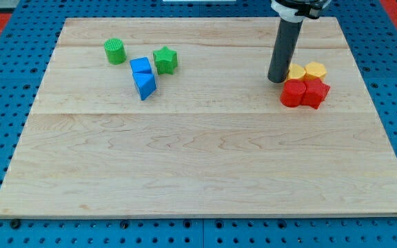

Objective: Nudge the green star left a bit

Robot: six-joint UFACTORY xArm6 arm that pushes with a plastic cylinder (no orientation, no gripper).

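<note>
The pale wooden board that serves as the surface (205, 158) lies on a blue pegboard base (5, 83). My tip (277, 80), the lower end of the straight dark rod, rests on the wood in the upper right part of the view, just beside the left edge of a yellow block (296, 71) whose shape I cannot make out, since the rod partly covers it. This tool has no jaws or opening of any kind (it is a plain rod), and it has hold of nothing.

To the right of that yellow block sits a yellow hexagonal block (316, 69), touching it. Just below the pair are a red cylinder block (293, 93) and a red block (315, 92) of angular, unclear shape, pressed together.

The green star block (165, 60) stands well apart from my tip, in the upper left part of the view. Just to its left is a blue cube block (140, 66), with a blue triangular block (145, 85) touching it from below. Further left, near the view's top, stands a green cylinder block (115, 51), apart from the others.
</note>
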